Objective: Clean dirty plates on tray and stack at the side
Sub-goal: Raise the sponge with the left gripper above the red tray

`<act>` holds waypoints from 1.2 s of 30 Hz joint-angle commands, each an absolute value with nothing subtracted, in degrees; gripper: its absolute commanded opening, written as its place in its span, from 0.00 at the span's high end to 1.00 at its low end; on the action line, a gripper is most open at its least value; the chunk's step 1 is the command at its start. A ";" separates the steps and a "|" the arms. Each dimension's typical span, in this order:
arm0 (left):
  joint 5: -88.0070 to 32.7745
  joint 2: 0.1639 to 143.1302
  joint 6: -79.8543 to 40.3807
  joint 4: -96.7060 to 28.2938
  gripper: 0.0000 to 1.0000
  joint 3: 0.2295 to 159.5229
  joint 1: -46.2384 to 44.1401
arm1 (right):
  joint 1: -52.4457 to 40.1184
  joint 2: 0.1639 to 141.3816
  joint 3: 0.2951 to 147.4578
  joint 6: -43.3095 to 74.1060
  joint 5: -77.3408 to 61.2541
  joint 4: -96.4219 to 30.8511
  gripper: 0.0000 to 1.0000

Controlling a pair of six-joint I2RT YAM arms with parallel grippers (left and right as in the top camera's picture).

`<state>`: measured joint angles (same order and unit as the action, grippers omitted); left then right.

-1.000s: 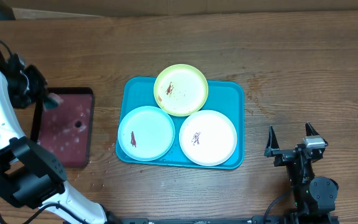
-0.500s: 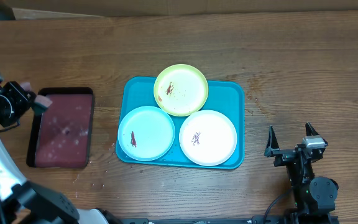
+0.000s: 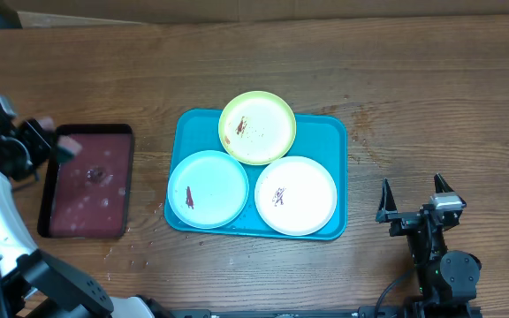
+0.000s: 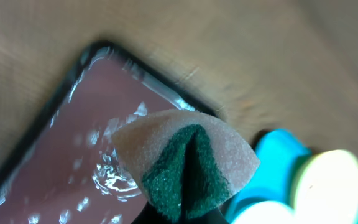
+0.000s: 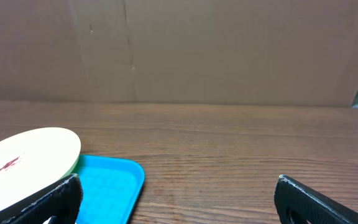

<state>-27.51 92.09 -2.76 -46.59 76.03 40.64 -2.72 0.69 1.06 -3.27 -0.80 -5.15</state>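
**Cleaning not yet begun**

On the worktop (image 3: 431, 79), the turquoise tray (image 3: 330, 132) sits mid-frame, a maroon tray (image 3: 87, 212) of water at left. Smeared, the green plate (image 3: 257, 127), blue plate (image 3: 208, 189) and white plate (image 3: 295, 195) lie flat, ready for wiping. The left gripper (image 3: 53, 147) tilts over the water, fingers pinching a folded sponge (image 4: 185, 162), likely shaking water off it; the right gripper (image 3: 412, 201) idles lower right, fingers wide.

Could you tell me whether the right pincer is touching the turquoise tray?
Apart. The overhead view shows bare table between the right pincer and the tray.
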 commanded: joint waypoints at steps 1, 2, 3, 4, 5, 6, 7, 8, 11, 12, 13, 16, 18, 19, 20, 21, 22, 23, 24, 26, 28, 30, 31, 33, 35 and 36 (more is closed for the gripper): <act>-27.83 92.53 -2.04 -42.72 0.96 69.71 41.12 | -2.55 0.19 0.47 -3.44 -0.23 -4.84 0.00; -30.30 92.53 -2.61 -41.76 0.96 69.60 41.25 | -2.55 0.19 0.47 -3.44 -0.23 -4.84 0.00; -32.62 92.49 -3.29 -40.88 0.96 70.04 41.25 | -2.55 0.19 0.47 -3.44 -0.23 -4.84 0.00; -34.74 92.33 -3.51 -40.49 0.96 71.00 41.25 | -2.55 0.19 0.47 -3.44 -0.23 -4.84 0.00; -36.75 92.20 -3.49 -40.45 0.96 72.60 41.23 | -2.55 0.19 0.47 -3.44 -0.23 -4.84 0.00; -37.93 92.07 -3.46 -40.73 0.96 74.30 41.23 | -2.55 0.19 0.47 -3.44 -0.23 -4.84 0.00; -38.63 91.94 -3.40 -41.78 0.96 76.60 41.21 | -2.55 0.19 0.47 -3.44 -0.23 -4.84 0.00; -38.41 91.68 -3.36 -43.88 0.96 81.19 41.23 | -2.55 0.19 0.47 -3.44 -0.25 -4.84 0.00; -38.44 91.07 -3.38 -45.28 0.96 86.72 41.19 | -2.55 0.19 0.47 -3.44 -0.23 -4.84 0.00; -38.41 90.91 -3.38 -45.30 0.96 87.68 41.10 | -2.55 0.19 0.47 -3.44 -0.23 -4.84 0.00; -38.30 90.83 -3.38 -45.30 0.96 88.38 40.91 | -2.55 0.19 0.47 -3.44 -0.23 -4.84 0.00; -31.40 91.11 -3.40 -45.74 0.96 87.74 39.64 | -2.55 0.19 0.47 -3.44 -0.23 -4.84 0.00; -23.09 91.94 -3.42 -46.35 0.96 84.90 38.35 | -2.55 0.19 0.47 -3.44 -0.23 -4.84 0.00; -19.49 92.62 -3.40 -46.19 0.96 82.65 37.74 | -2.55 0.19 0.47 -3.44 -0.23 -4.84 0.00; -16.69 93.47 -3.38 -45.67 0.96 80.18 37.32 | -2.55 0.19 0.47 -3.44 -0.23 -4.84 0.00; -14.63 94.41 -3.38 -44.97 0.96 77.84 37.04 | -2.55 0.19 0.47 -3.44 -0.23 -4.84 0.00; -14.13 95.29 -3.33 -44.64 0.96 76.29 37.04 | -2.55 0.19 0.47 -3.44 -0.23 -4.84 0.00; -14.24 96.36 -3.14 -44.53 0.96 75.13 37.06 | -2.55 0.19 0.47 -3.44 -0.23 -4.84 0.00; -14.85 97.25 -3.18 -44.56 0.96 74.83 37.10 | -2.55 0.19 0.47 -3.44 -0.23 -4.84 0.00; -16.45 97.67 -3.20 -44.73 0.96 75.68 37.10 | -2.55 0.19 0.47 -3.44 -0.23 -4.84 0.00; -19.40 97.14 -3.53 -45.82 0.96 78.83 37.10 | -2.55 0.19 0.47 -3.44 -0.23 -4.84 0.00; -22.46 96.27 -4.08 -47.70 0.96 84.23 37.08 | -2.55 0.19 0.47 -3.44 -0.23 -4.84 0.00; -23.42 95.72 -4.60 -48.88 0.96 87.77 37.06 | -2.55 0.19 0.47 -3.44 -0.23 -4.84 0.00; -24.21 94.59 -5.96 -51.94 0.96 97.69 36.95 | -2.55 0.19 0.47 -3.44 -0.23 -4.84 0.00; -23.55 94.37 -6.00 -52.21 0.96 101.45 36.95 | -2.55 0.19 0.47 -3.44 -0.23 -4.84 0.00; -23.35 94.37 -6.00 -52.25 0.96 102.67 36.95 | -2.55 0.19 0.47 -3.44 -0.23 -4.84 0.00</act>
<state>-21.45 98.08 -4.49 -51.81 95.66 37.10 -2.72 0.67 1.06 -3.25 -0.80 -5.19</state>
